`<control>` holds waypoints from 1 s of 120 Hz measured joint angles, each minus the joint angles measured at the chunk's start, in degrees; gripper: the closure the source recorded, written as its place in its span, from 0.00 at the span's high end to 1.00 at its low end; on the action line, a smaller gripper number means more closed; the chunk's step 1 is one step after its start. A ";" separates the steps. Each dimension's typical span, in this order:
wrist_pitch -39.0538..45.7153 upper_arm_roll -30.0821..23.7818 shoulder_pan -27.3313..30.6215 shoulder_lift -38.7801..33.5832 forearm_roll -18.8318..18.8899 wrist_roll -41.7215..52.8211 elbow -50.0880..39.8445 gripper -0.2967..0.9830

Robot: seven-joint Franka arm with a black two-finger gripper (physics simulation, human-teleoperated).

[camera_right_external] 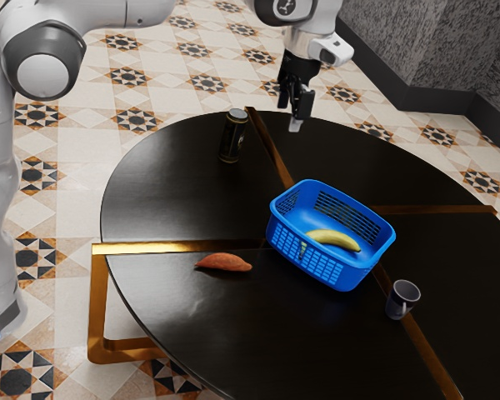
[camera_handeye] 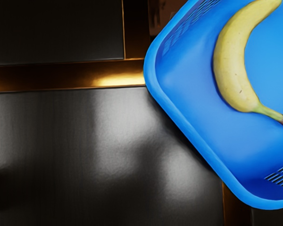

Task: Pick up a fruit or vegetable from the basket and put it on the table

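gripper (camera_right_external: 294,118) hangs empty above the table (camera_right_external: 171,200), how far open i can't tell; the banana (camera_right_external: 335,241) lies inside the blue basket (camera_right_external: 319,268). coming down off-centre could strike the rim (camera_handeye: 181,121), and a grip near the curved end might let the fruit roll or twist free.

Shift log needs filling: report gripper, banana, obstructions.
Gripper raised, away from the blue basket. Banana inside, not yet out. Nothing lying on it; basket walls surround it.
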 joint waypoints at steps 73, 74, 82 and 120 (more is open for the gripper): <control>-0.03 -5.41 0.28 0.46 -0.35 -0.31 -0.11 0.77; -0.02 -5.67 0.23 0.52 -0.35 -0.31 -0.11 0.77; 0.09 -7.56 -0.20 0.88 -0.34 -0.35 -0.16 0.77; 1.08 -8.96 -0.13 5.02 -1.05 -0.62 -0.19 0.77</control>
